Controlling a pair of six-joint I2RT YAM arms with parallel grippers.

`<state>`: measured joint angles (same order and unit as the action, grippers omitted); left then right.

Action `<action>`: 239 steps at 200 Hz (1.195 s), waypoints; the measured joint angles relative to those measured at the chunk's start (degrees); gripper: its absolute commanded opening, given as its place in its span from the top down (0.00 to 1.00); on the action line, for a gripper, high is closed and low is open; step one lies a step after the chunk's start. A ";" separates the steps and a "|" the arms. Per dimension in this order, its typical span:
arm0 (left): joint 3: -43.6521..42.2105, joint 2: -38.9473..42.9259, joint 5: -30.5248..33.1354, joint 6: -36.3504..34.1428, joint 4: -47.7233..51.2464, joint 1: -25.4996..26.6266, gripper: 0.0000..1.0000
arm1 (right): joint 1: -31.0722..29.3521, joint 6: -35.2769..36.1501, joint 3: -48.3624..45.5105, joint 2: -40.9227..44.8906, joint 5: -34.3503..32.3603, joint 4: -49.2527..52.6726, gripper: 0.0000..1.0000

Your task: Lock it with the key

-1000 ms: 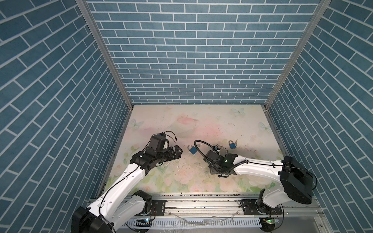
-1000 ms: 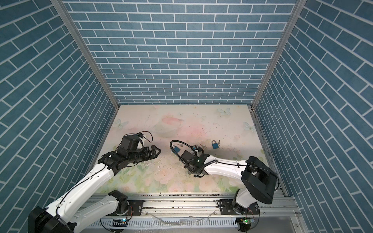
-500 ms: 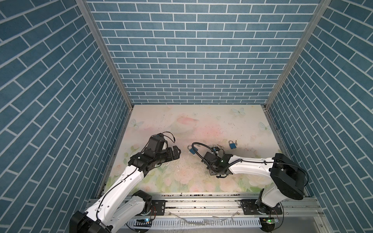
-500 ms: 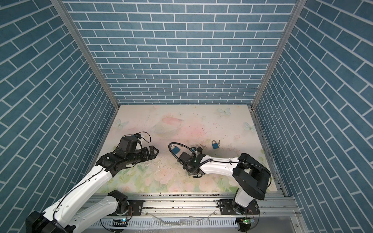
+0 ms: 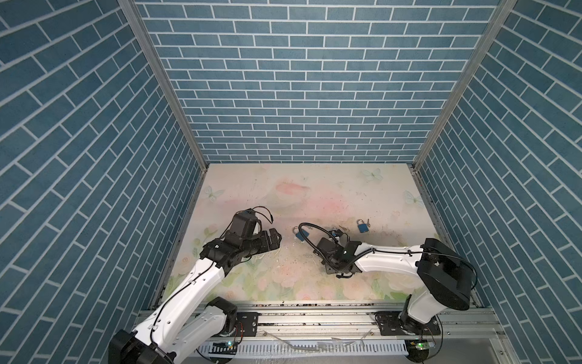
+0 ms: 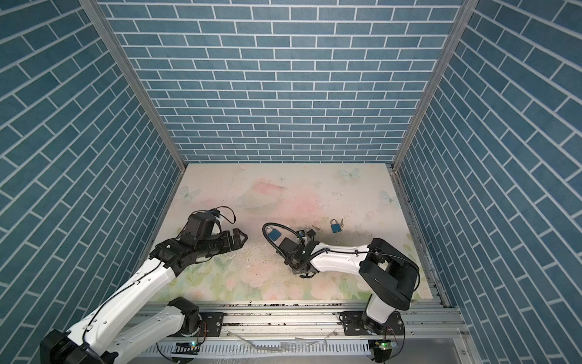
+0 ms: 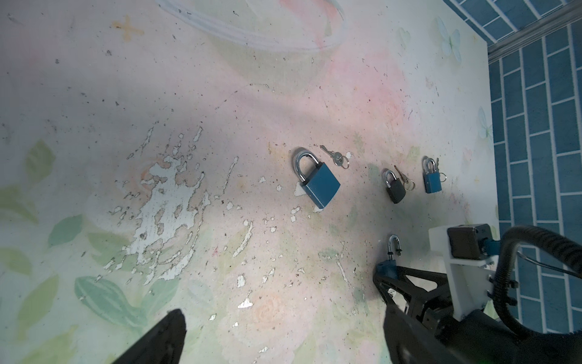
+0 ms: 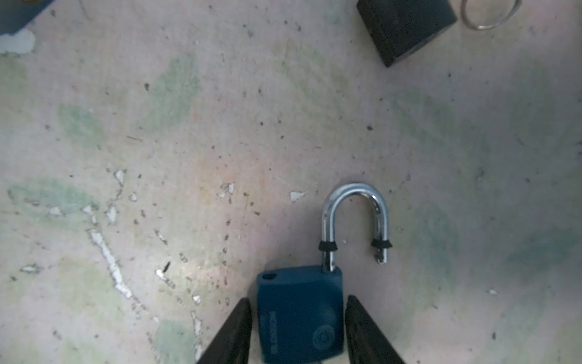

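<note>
My right gripper (image 8: 299, 334) is part open around the body of a small blue padlock (image 8: 299, 312). Its chrome shackle (image 8: 354, 217) is swung open, with one leg out of the body. In the left wrist view that padlock (image 7: 389, 268) sticks out of the right gripper's fingertips. A key (image 7: 335, 156) on a ring lies beside a larger blue padlock (image 7: 319, 182) on the table. My left gripper (image 7: 283, 334) is open and empty; in both top views it hovers left of that larger padlock (image 5: 299, 234) (image 6: 275, 234).
A dark padlock (image 7: 393, 189) with keys (image 7: 406, 182) lies just beyond my right gripper (image 5: 340, 241). Farther right lies another small blue padlock (image 5: 362, 226) with its own key. The floral table (image 5: 283, 195) is scuffed, and brick walls close it in on three sides.
My right arm has come down a little, with its fingers around the padlock. The left arm has hardly moved and stays open.
</note>
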<state>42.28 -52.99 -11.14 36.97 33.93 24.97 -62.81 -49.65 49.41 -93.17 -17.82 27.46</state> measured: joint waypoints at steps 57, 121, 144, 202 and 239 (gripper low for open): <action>1.22 0.02 0.79 -0.57 1.27 -0.37 0.01 | 0.37 -0.02 -0.83 0.00 0.04 -2.58 0.61; 2.69 0.00 0.87 -1.92 2.01 -1.77 0.01 | 0.50 0.07 -2.54 1.60 0.07 -3.69 0.94; 2.71 0.02 0.79 -2.23 2.45 -1.86 0.00 | 0.57 0.74 -3.34 2.84 0.22 -2.38 0.99; 2.80 1.14 -1.18 -3.37 2.45 -1.86 0.01 | 2.36 7.91 -3.08 11.34 1.60 1.09 1.00; 2.86 0.81 -6.45 -5.16 -0.52 -1.90 0.01 | 3.96 12.44 -0.92 17.25 7.48 1.51 1.00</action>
<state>45.15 -52.18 -17.58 31.81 33.41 23.07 -58.85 -37.21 48.49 -75.92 -10.35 28.97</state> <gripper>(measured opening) 0.989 0.396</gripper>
